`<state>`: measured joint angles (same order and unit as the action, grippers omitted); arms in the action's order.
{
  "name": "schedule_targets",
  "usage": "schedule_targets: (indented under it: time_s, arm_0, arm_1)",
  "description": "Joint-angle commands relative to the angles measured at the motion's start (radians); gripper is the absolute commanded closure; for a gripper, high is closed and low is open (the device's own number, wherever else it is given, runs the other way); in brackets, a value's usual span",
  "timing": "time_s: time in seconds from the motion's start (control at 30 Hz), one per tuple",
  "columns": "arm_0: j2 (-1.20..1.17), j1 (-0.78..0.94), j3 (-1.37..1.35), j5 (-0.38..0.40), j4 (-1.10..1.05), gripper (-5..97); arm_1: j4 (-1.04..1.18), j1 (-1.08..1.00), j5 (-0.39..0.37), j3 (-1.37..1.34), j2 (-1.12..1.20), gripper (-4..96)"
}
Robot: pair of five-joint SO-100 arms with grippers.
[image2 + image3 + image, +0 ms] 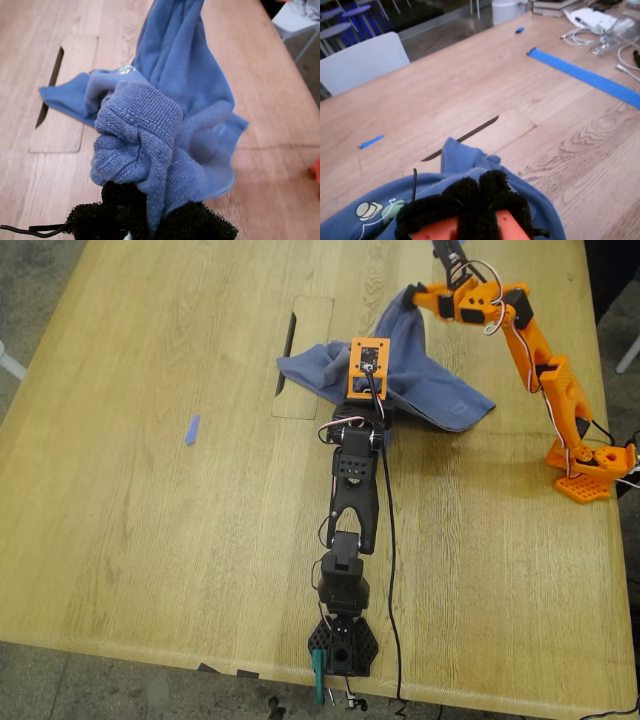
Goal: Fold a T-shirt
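Nearest the exterior camera stands the black base of one arm (342,640) at the near table edge, its links reaching away to an orange wrist camera housing over the cloth. Past it lies the T-shirt (440,390), slate-blue and crumpled, on the far right part of the wooden table (150,520) in the exterior view, one end draped over a rectangular cable hatch (303,355) and a peak of it lifted toward the orange arm (545,370).

My first gripper (150,210) is clamped on a bunched ribbed hem of the T-shirt, the fabric wadded between its black padded fingers (95,220). My second gripper (475,197) sits pressed together with blue cloth all around its fuzzy black pads (465,195); I cannot tell whether cloth is actually pinched between them. A small cartoon print (377,210) shows beside it.

A blue tape scrap (192,430) lies well apart, toward the exterior view's left. The orange arm's base (590,475) stands at that view's right edge.
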<state>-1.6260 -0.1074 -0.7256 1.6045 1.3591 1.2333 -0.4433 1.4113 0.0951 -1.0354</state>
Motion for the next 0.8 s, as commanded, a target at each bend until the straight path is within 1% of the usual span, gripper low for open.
schedule_targets:
  time_s: [0.0,0.17,0.43,0.67,0.77]
  arm_0:
    - [-0.173,0.015,0.107,-0.014,-0.077,92]
    - [-0.172,0.043,0.143,-0.015,-0.095,92]
    - [-0.175,0.103,0.224,-0.015,-0.026,92]
    - [-0.173,0.075,0.247,-0.017,-0.074,92]
    - [-0.178,0.066,0.252,-0.020,-0.049,92]
  arm_1:
    - [-0.043,-0.015,0.008,0.018,-0.097,91.4]
    - [-0.080,-0.017,0.008,0.018,-0.123,91.4]
    - [-0.084,-0.029,0.009,0.018,-0.175,91.4]
    - [-0.141,-0.025,0.009,0.018,-0.204,91.4]
    - [-0.150,-0.028,0.011,0.018,-0.222,91.4]
